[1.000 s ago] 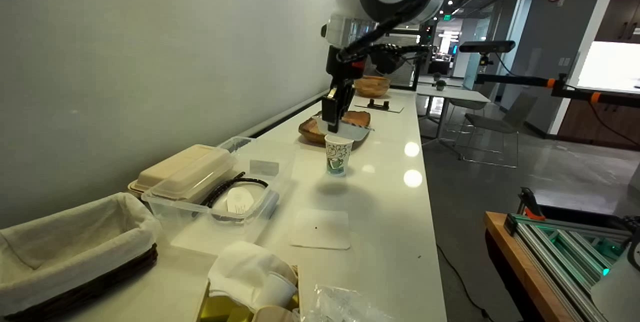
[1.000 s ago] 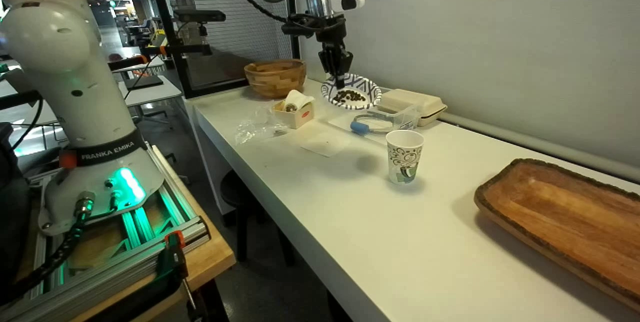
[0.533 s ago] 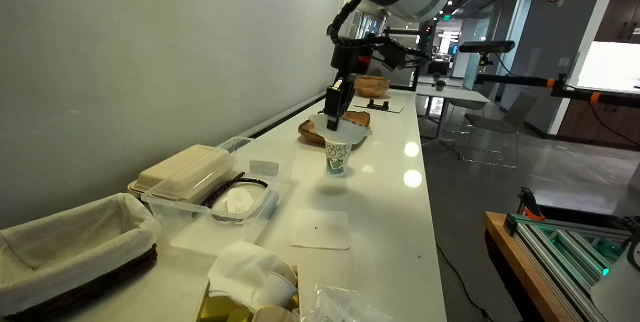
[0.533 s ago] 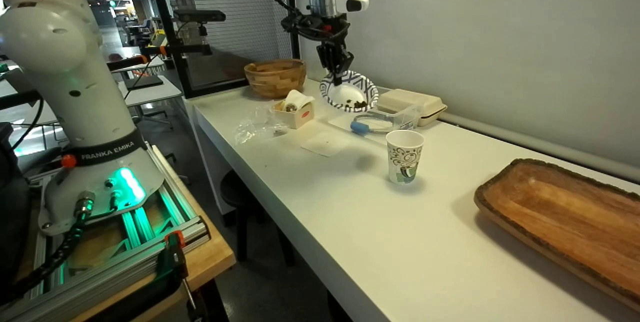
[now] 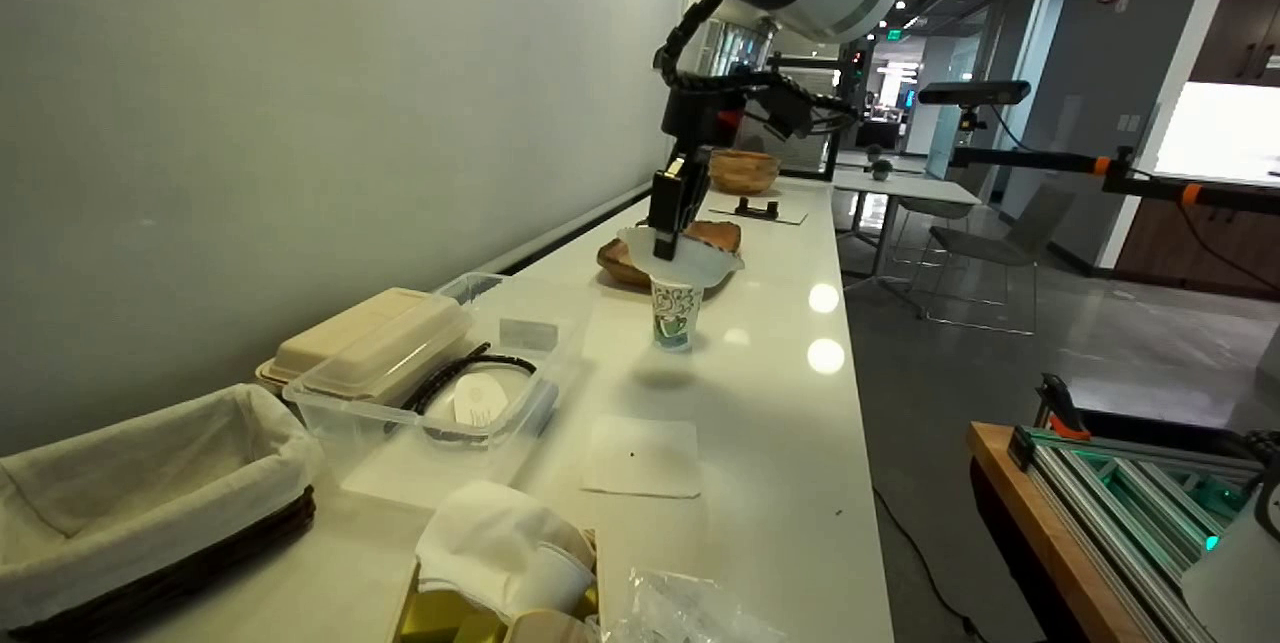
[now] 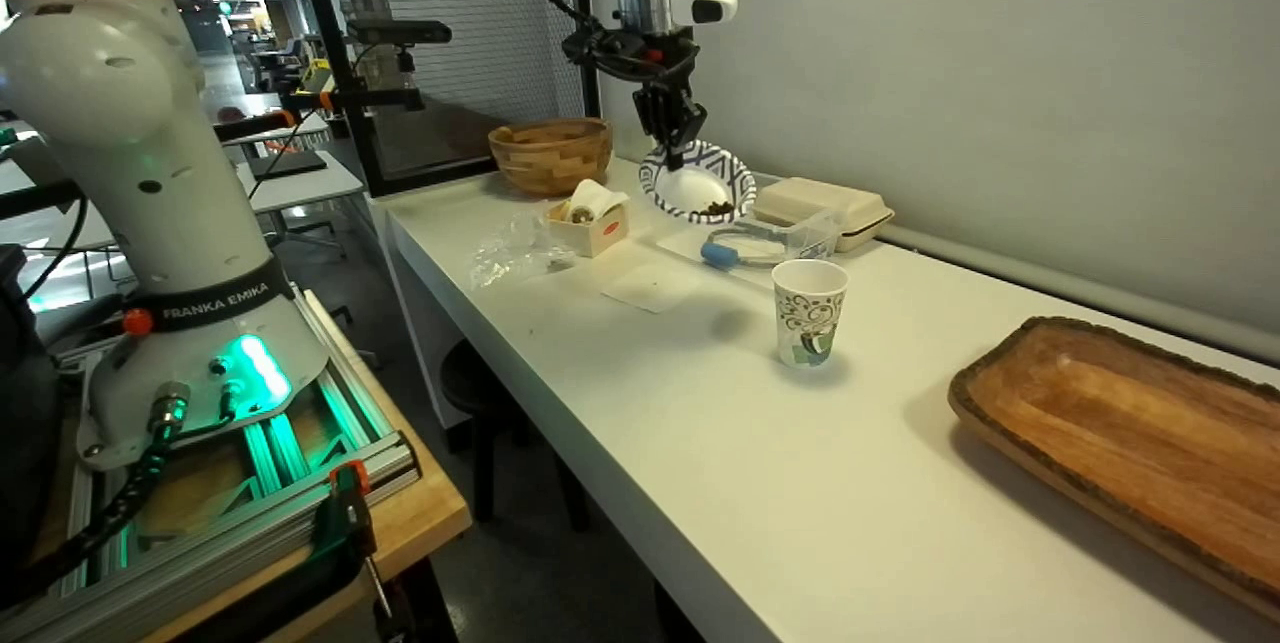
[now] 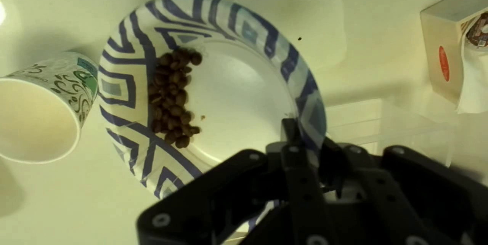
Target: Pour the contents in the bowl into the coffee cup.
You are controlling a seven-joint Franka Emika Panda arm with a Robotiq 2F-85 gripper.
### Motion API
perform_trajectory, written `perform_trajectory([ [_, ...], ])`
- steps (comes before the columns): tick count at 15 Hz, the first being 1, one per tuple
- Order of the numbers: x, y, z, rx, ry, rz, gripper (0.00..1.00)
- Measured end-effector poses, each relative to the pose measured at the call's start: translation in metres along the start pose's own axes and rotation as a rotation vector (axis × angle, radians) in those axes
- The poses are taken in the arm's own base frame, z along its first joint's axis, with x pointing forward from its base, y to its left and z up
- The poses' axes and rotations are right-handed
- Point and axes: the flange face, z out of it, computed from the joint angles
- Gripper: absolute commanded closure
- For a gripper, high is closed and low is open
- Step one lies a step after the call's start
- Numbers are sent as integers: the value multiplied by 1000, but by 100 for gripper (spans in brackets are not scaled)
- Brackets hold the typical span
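The paper bowl point(image 6: 699, 187) is tilting steeper than a second ago, its coffee beans point(image 7: 170, 98) bunching at the low side: the pour is looking close! The gripper point(image 7: 308, 138) is pinching its rim tight; in an exterior view, the paper coffee cup point(image 6: 809, 315) is waiting upright, right and nearer.
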Motion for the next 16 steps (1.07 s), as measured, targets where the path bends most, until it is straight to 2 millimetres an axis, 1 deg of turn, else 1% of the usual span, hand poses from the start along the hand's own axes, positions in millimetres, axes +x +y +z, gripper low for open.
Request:
perform_trajectory([
  [3, 0, 0, 0, 0, 0, 0, 94],
  [4, 0, 0, 0, 0, 0, 0, 98],
  [9, 1, 3, -2, -2, 4, 4, 98],
  [12, 0, 15, -7, 1, -4, 0, 98],
  [16, -1, 38, -21, 22, -33, -32, 98],
])
